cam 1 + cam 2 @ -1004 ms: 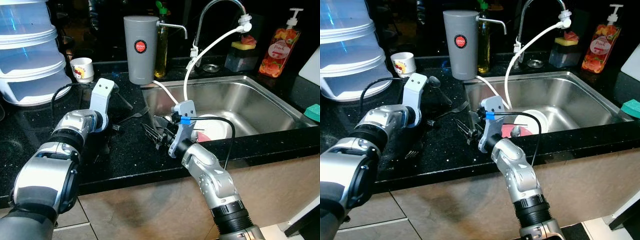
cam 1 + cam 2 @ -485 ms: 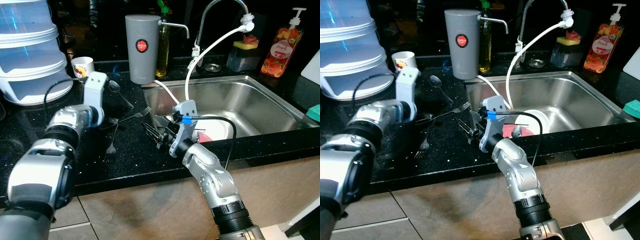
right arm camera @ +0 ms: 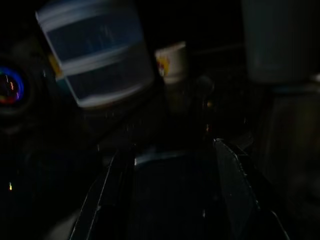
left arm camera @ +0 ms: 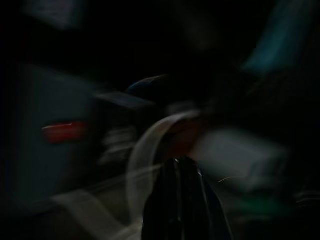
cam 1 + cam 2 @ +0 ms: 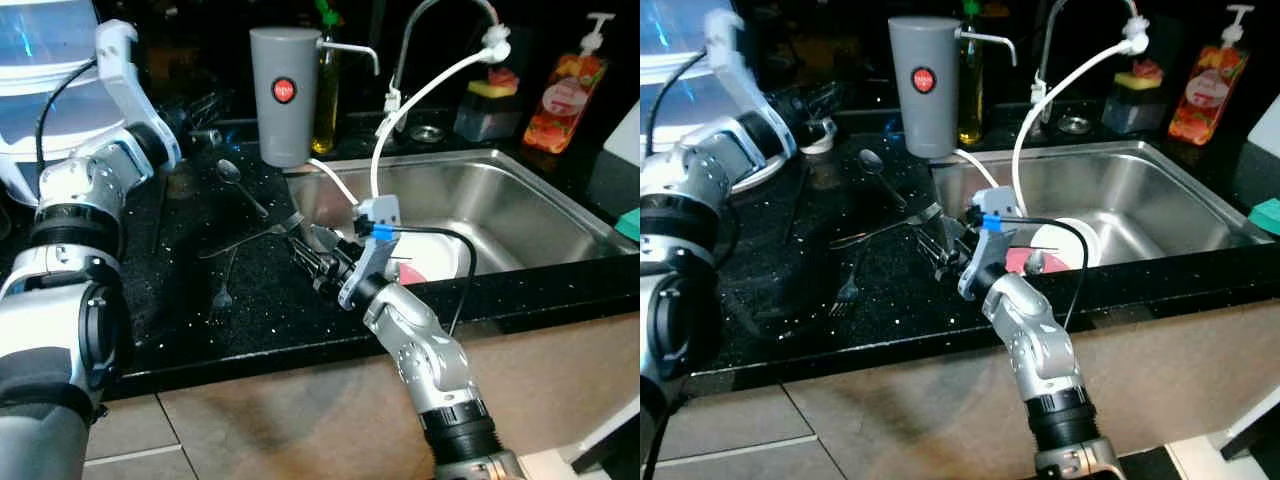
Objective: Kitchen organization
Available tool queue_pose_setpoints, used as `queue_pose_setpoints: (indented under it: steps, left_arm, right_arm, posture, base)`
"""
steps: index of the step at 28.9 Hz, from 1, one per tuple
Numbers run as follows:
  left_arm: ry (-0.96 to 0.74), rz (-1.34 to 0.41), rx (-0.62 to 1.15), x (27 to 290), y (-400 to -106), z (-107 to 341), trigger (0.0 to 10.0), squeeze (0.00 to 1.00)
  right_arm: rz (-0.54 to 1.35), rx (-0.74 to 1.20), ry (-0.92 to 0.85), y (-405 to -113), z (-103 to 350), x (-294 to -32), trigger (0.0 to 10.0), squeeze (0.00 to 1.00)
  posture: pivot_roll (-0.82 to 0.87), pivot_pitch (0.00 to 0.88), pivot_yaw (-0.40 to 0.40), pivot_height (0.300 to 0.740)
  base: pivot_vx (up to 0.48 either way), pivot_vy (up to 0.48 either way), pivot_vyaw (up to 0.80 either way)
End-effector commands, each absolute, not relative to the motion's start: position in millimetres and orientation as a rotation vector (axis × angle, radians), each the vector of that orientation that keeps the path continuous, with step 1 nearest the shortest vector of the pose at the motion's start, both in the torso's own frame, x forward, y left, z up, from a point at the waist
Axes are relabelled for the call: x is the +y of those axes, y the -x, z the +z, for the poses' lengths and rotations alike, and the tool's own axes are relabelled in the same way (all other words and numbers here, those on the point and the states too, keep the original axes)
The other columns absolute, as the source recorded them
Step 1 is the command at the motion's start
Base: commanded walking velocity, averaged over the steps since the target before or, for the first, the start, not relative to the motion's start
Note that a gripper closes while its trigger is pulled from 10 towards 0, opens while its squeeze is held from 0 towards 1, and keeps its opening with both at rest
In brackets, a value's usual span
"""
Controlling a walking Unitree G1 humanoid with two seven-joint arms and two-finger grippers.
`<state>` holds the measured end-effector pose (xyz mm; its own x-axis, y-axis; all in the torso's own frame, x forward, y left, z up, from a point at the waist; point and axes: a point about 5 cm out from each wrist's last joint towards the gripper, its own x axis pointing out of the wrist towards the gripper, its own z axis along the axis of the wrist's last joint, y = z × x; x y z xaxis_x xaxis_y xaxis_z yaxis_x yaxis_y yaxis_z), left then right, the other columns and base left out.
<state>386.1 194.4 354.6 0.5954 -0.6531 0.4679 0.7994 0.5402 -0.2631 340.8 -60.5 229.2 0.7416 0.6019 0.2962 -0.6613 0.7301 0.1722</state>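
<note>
A spoon (image 5: pixel 236 181) and two forks (image 5: pixel 256 238) (image 5: pixel 224 286) lie loose on the black countertop (image 5: pixel 150 300), left of the sink (image 5: pixel 500 195). My right gripper (image 5: pixel 308 258) hovers low over the counter at the sink's left rim, beside the upper fork's tines. It is open, with nothing between its fingers (image 3: pixel 227 185). My left gripper (image 5: pixel 200 108) is lifted at the back of the counter, close to a small white cup (image 5: pixel 821 133). Its fingers (image 4: pixel 181 200) look pressed together, and I see nothing in them. That wrist view is dark and blurred.
A grey water filter with a spout stands at the back beside the faucet and white hose (image 5: pixel 430 85). Stacked white containers (image 5: pixel 35 100) sit at the far left. A white bowl (image 5: pixel 437 255) lies in the sink. A soap bottle (image 5: pixel 560 90) and sponge holder (image 5: pixel 485 105) stand behind it.
My left arm has swung up from the forks on the counter to the back, near the cup. The right gripper has stayed at the sink's rim, open.
</note>
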Motion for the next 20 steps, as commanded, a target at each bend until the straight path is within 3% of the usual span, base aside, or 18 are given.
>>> queue_pose_setpoints:
  steps: [1,6,9,10,11,12,13,14,15,17,20]
  left_arm:
    - [0.598,-0.976,-0.338,193,-379,347,0.0,0.00]
    - [0.800,-1.155,-0.339,195,-355,327,0.0,0.00]
    - [0.775,-1.115,-0.323,198,-356,322,0.0,0.00]
    - [0.622,-0.895,-0.205,200,-372,306,0.0,0.00]
    - [0.622,-0.895,-0.205,200,-372,306,0.0,0.00]
    - [0.451,-0.648,-0.074,206,-387,290,0.0,0.00]
    - [0.451,-0.648,-0.074,206,-387,290,0.0,0.00]
    - [0.386,-0.523,-0.020,212,-393,283,0.0,0.00]
    - [0.359,-0.436,0.009,218,-395,278,0.0,1.00]
    - [0.264,-0.346,0.040,221,-393,275,10.0,1.00]
    - [0.122,-0.323,0.055,218,-390,274,10.0,1.00]
  right_arm:
    - [0.697,-0.236,-0.309,-341,233,-61,10.0,0.00]
    - [0.698,-0.249,-0.333,-340,238,-62,10.0,0.00]
    - [0.699,-0.248,-0.334,-340,238,-62,10.0,0.00]
    - [0.701,-0.247,-0.328,-340,238,-62,10.0,0.00]
    - [0.701,-0.247,-0.328,-340,238,-62,10.0,0.00]
    - [0.701,-0.246,-0.314,-340,237,-61,10.0,0.00]
    - [0.701,-0.246,-0.314,-340,237,-61,10.0,0.00]
    - [0.703,-0.245,-0.303,-340,237,-61,10.0,0.00]
    - [0.704,-0.244,-0.292,-340,236,-61,10.0,0.00]
    - [0.706,-0.241,-0.272,-339,235,-62,10.0,0.00]
    - [0.707,-0.238,-0.258,-339,234,-62,10.0,0.00]
  posture:
    - [0.06,0.066,0.027,0.740]
    - [0.07,0.064,0.023,0.740]
    - [0.07,0.063,0.021,0.740]
    - [0.07,0.062,0.019,0.740]
    - [0.07,0.062,0.019,0.740]
    - [0.07,0.062,0.019,0.740]
    - [0.07,0.062,0.019,0.740]
    - [0.07,0.062,0.019,0.740]
    - [0.07,0.062,0.019,0.740]
    - [0.06,0.054,0.015,0.740]
    - [0.06,0.054,0.015,0.740]
  base:
    - [0.000,0.000,0.00]
    - [0.000,0.000,0.00]
    - [0.000,0.000,0.00]
    - [0.000,0.000,0.00]
    - [0.000,0.000,0.00]
    - [0.000,0.000,0.00]
    - [0.000,0.000,0.00]
    - [0.000,0.000,0.00]
    - [0.000,0.000,0.00]
    - [0.000,0.000,0.00]
    - [0.000,0.000,0.00]
